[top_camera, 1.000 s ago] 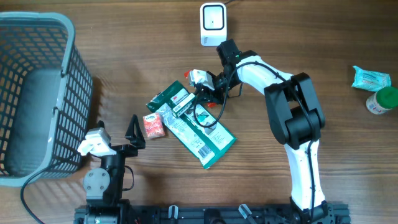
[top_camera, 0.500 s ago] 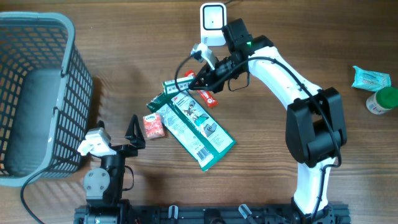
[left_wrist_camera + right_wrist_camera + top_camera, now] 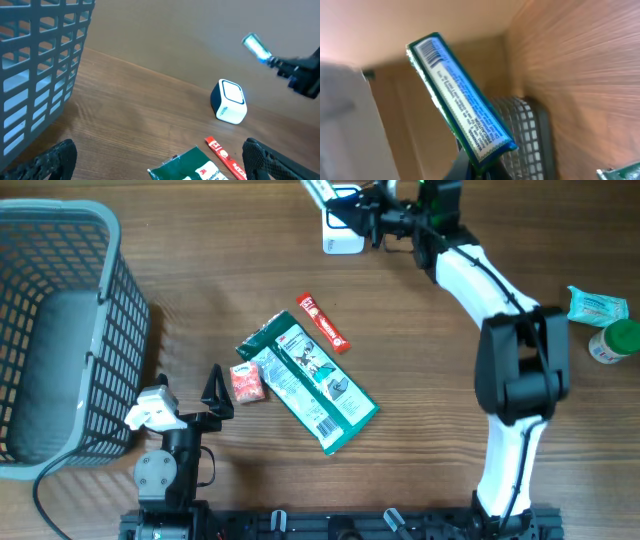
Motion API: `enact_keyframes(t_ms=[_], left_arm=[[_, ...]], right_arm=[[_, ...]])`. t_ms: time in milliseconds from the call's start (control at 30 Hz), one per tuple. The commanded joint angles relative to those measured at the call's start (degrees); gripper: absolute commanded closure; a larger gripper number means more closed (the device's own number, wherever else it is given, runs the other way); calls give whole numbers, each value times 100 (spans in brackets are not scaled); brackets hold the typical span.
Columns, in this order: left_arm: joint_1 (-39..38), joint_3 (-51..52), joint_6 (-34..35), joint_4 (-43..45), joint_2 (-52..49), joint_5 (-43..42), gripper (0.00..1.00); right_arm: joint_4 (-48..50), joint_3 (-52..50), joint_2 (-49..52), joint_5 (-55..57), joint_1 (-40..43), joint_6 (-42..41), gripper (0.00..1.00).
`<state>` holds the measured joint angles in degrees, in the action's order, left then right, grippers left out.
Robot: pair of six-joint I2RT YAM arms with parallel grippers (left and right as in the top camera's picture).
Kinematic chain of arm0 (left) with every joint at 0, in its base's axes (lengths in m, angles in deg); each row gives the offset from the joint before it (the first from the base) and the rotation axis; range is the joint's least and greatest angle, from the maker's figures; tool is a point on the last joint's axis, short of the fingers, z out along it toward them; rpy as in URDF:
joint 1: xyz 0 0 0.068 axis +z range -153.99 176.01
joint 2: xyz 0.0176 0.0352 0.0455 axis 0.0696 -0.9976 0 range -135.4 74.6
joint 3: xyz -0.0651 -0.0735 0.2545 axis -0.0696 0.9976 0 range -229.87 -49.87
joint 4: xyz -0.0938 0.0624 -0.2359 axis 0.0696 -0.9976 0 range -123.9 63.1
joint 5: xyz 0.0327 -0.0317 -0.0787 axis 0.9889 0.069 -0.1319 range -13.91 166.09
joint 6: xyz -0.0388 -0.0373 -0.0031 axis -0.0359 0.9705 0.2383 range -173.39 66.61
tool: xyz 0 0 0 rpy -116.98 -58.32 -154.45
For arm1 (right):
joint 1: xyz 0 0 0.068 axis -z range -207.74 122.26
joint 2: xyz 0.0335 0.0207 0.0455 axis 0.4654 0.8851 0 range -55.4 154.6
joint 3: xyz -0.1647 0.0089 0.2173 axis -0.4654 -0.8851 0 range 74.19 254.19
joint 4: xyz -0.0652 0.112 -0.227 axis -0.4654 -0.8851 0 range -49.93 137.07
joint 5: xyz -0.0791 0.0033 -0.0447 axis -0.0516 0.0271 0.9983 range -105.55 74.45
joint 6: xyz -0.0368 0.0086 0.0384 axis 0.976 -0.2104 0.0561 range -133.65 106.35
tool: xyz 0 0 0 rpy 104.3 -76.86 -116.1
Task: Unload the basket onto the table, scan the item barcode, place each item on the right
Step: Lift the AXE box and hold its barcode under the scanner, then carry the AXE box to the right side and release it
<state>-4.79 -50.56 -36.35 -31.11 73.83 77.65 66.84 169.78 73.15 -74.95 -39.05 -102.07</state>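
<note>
Right gripper (image 3: 350,208): jaws are clamped on one end of the slim pack (image 3: 460,95).
Slim pack: it is held off the table (image 3: 200,270), at the far edge near the barcode scanner (image 3: 342,220) and not touching it. In the left wrist view it is seen blurred, higher than the scanner.
Pack markings: a barcode is printed at the free end. Dark small print runs along a blue panel with green edges. One heading appears to read "WARNING"; the rest cannot be read.
Barcode scanner: a white unit with a rounded window, standing on the table.
Left gripper (image 3: 188,402): jaws are spread wide, with nothing between them, beside the grey basket (image 3: 60,330).
Green pouch (image 3: 310,380): it lies flat mid-table. A "3M" logo is legible, and a white barcode label is at its near end.
Red stick pack (image 3: 323,324): it lies just beside the pouch; its white lettering is partly readable.
Small red packet (image 3: 246,383): it lies against the pouch's left side.
</note>
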Motion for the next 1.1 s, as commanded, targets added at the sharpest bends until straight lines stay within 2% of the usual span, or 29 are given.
enact_keyframes(t_ms=[0,100,200,333,467,600,833,967,1067], left_arm=[[-15,35,-70,20,50,-26,0],[-15,35,-70,20,50,-26,0],[-15,35,-70,20,50,-26,0],[-15,35,-70,20,50,-26,0],[-15,35,-70,20,50,-26,0],[-15,35,-70,20,50,-26,0],[-15,35,-70,20,50,-26,0],[-15,35,-70,20,50,-26,0],[-15,35,-70,20,50,-26,0]], right_arm=[[750,13,820,-177,26,-2225,96],[1355,15,1237,-120,33,-3023,96],[1128,15,1270,133,116,-3025,96],[321,15,1270,243,271,-3023,96],[822,15,1270,452,426,-3023,96],[619,15,1270,402,562,-3023,96],[511,15,1268,-837,564,-3023,96],[-1165,15,1266,-1270,645,-3021,96],[-800,15,1266,-1274,743,-3023,96]])
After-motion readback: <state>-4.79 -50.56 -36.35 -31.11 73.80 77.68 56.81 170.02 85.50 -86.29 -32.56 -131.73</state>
